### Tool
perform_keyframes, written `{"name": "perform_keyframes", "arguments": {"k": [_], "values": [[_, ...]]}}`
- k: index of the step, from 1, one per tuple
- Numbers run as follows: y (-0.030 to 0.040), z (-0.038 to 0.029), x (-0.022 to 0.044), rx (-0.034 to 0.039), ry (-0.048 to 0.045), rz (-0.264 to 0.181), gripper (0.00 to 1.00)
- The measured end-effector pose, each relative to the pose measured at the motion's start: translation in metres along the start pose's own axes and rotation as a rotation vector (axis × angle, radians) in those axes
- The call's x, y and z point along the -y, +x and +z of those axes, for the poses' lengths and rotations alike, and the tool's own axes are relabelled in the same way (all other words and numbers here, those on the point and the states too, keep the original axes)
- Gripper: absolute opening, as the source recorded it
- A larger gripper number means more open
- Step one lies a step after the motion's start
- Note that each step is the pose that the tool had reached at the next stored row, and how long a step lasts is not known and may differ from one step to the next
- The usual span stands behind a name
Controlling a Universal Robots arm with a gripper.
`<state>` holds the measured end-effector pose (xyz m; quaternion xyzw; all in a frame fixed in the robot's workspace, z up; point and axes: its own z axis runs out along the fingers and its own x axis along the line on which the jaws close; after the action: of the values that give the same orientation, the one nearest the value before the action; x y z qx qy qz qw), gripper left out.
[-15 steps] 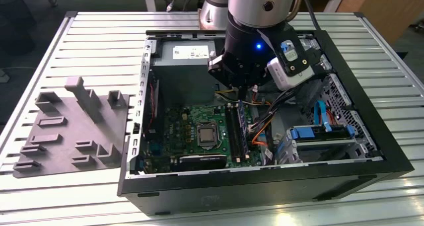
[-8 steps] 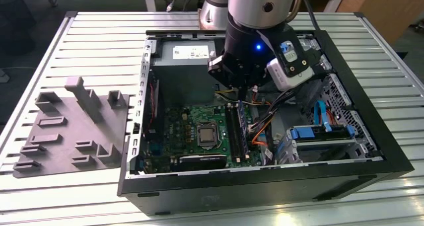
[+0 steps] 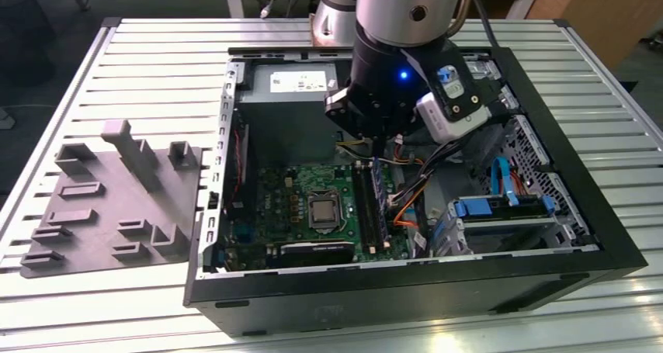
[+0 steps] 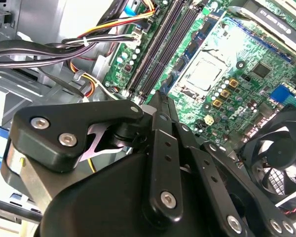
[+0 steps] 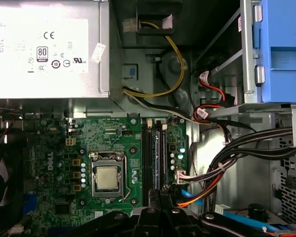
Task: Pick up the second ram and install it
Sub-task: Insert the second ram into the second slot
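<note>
My gripper (image 3: 380,140) hangs over the open computer case, above the far end of the memory slots (image 3: 365,202). Its fingers are shut on one end of a ram stick; in both wrist views the tips (image 5: 163,189) (image 4: 158,98) meet in a point. The ram stick (image 3: 377,213) is held on edge over the slots to the exterior view's right of the processor socket (image 3: 324,212). In the first wrist view it appears as a thin bluish strip (image 5: 158,158) above the slots. I cannot tell whether a second ram sits beside it.
The case (image 3: 414,291) lies on its side on a slatted table. A silver power supply (image 5: 44,49) fills the far end, with cable bundles (image 5: 237,158) and blue drive bays (image 3: 487,207) at the exterior view's right. A grey parts fixture (image 3: 104,202) lies left of the case.
</note>
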<state>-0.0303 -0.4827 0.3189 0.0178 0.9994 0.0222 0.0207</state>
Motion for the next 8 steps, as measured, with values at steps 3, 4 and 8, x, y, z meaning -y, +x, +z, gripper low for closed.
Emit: {"name": "perform_keyframes", "arguments": {"k": [3,4,8], "values": [[0.0003,0.0004,0.0000,-0.0001,0.0000,0.000,0.11],[0.0004,0.0006,0.0000,0.0000,0.0001,0.000,0.11],[0.0007,0.0016,0.0001,0.0000,0.0000,0.000,0.11]]}}
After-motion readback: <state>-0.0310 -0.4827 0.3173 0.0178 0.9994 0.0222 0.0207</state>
